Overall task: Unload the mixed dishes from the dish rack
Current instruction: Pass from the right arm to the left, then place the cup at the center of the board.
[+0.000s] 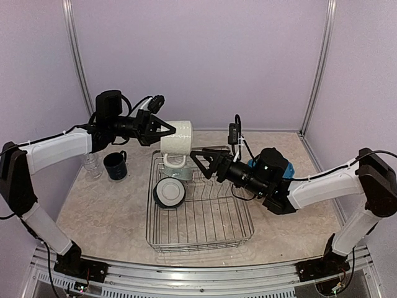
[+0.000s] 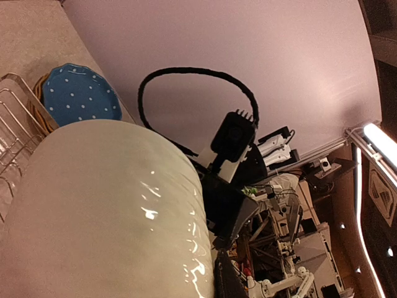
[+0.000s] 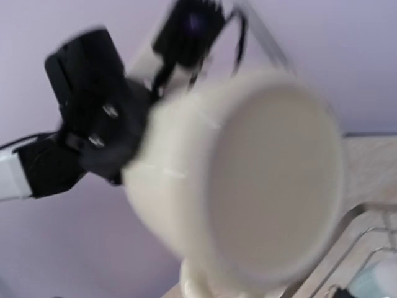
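Cream mug [image 1: 177, 138], axis lying left-to-right, was pinched by the left gripper [image 1: 166, 131]; right gripper [image 1: 197, 162], jaws spread, faced its base from just beside, apart.

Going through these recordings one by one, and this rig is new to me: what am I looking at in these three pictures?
Two robot arms, each ending in a two-finger gripper. The wide picture comes from a fixed camera above; the other two come from cameras on the wrists. On the table stands a wire dish rack with a bowl inside; a navy mug and a clear glass stand left of it. The left gripper holds a cream mug in the air. The right gripper is open and empty.
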`<control>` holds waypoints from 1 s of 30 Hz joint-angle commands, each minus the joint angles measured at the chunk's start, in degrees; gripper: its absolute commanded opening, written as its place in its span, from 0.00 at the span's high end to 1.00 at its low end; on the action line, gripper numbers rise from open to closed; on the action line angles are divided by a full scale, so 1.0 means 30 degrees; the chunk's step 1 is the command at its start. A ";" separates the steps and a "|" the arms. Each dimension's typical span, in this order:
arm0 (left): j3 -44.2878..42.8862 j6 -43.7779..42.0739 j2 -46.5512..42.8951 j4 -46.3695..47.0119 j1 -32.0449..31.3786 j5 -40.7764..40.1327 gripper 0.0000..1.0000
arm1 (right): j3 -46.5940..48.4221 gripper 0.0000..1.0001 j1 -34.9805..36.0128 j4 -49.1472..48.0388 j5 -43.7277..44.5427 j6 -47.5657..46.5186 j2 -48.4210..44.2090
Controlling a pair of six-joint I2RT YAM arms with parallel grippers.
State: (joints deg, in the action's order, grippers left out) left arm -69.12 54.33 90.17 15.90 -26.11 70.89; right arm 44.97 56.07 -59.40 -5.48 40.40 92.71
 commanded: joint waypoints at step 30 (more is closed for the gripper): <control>-0.8571 -1.0056 0.4382 -2.1376 0.1468 -2.2636 1.00 | -0.1798 0.06 -0.0220 0.6891 0.3762 -0.2195 -0.6331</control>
State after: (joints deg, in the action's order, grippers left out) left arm -90.98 25.21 101.27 -47.77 -22.26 3.44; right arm 39.94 55.68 -40.29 5.85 34.37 75.11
